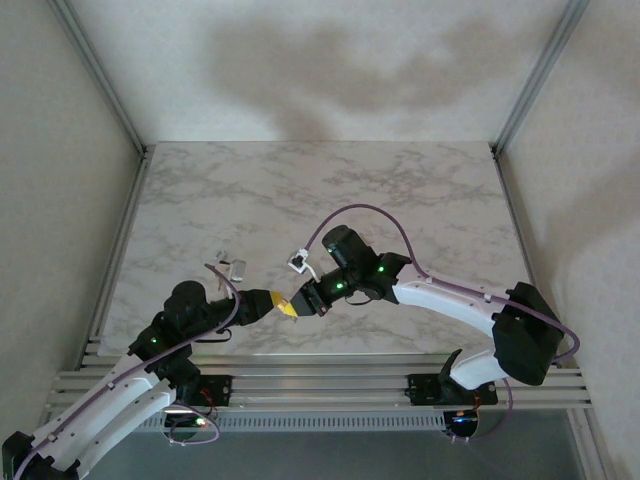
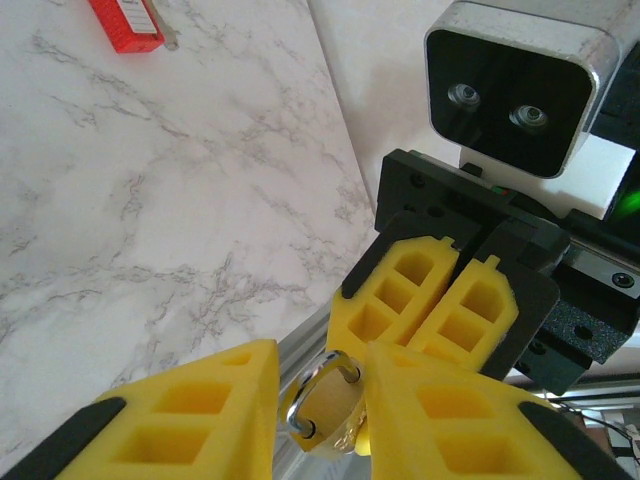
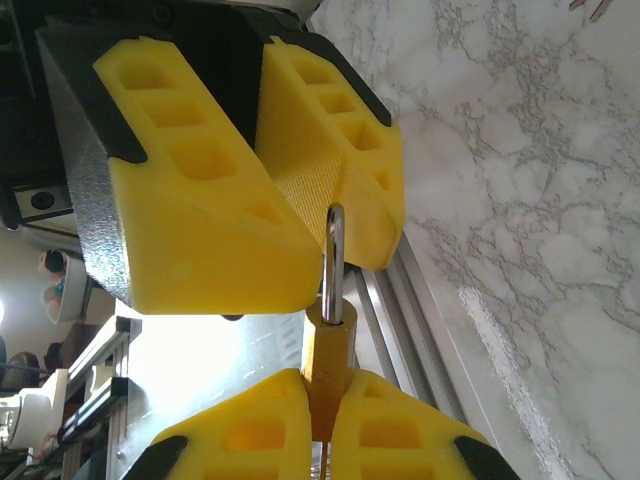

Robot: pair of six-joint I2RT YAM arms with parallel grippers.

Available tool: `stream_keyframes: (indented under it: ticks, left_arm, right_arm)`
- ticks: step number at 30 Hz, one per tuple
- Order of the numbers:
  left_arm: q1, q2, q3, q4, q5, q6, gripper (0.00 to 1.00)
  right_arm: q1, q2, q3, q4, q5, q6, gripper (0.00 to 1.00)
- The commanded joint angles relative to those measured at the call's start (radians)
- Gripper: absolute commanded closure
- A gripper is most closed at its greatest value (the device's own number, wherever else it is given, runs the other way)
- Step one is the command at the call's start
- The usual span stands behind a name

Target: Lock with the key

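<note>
- Brass padlock (image 3: 330,345) with a silver shackle (image 3: 335,255) is held off the surface between the two sets of yellow fingers. It is at the near edge of the marble-patterned tabletop (image 1: 330,190), a little left of centre.
- Left gripper (image 1: 265,302) reaches in from the near left. From its wrist camera the padlock (image 2: 330,418) fills the gap between its fingers (image 2: 190,420), which are closed in on it from both sides.
- Right gripper (image 3: 320,392) comes in from the right. Its fingers (image 3: 400,432) are pinched to a narrow slit on the brass lower end of the lock. I cannot tell whether that thin brass part is the body or a key.
- Seen from the right wrist, the shackle stands upright and edge-on, and its top is tucked between the left gripper's fingertips.
- From above, the two grippers meet tip to tip, and the lock is too small to make out there.
- Red boxy item (image 2: 125,20) lies flat on the tabletop, well apart from the grippers.
</note>
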Motion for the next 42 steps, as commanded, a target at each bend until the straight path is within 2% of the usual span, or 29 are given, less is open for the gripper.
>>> stream_keyframes:
  ticks: [1, 8, 21, 26, 28, 34, 42]
  left_arm:
    - [0.004, -0.017, 0.030, 0.005, -0.002, 0.008, 0.73]
    - [0.005, -0.025, 0.035, -0.023, -0.013, 0.025, 0.80]
    - [0.005, -0.027, 0.051, -0.076, -0.051, 0.058, 0.82]
    - [0.005, -0.027, 0.050, -0.081, -0.058, 0.060, 0.88]
    - [0.006, -0.027, 0.050, -0.082, -0.057, 0.061, 0.94]
    - [0.005, -0.027, 0.048, -0.083, -0.061, 0.062, 1.00]
    - [0.006, -0.033, 0.038, -0.079, -0.061, 0.058, 1.00]
  right_arm:
    - [-0.005, -0.010, 0.001, 0.005, -0.033, -0.006, 1.00]
    - [-0.004, -0.011, 0.001, 0.007, -0.041, -0.005, 1.00]
    - [-0.005, -0.017, -0.002, 0.005, -0.066, -0.009, 1.00]
    - [-0.004, -0.016, -0.002, 0.007, -0.082, -0.011, 1.00]
    - [-0.004, -0.016, -0.002, 0.007, -0.084, -0.012, 1.00]
    - [-0.005, -0.022, -0.006, 0.016, -0.095, -0.008, 1.00]
    - [-0.014, -0.037, -0.023, 0.067, -0.156, 0.036, 1.00]
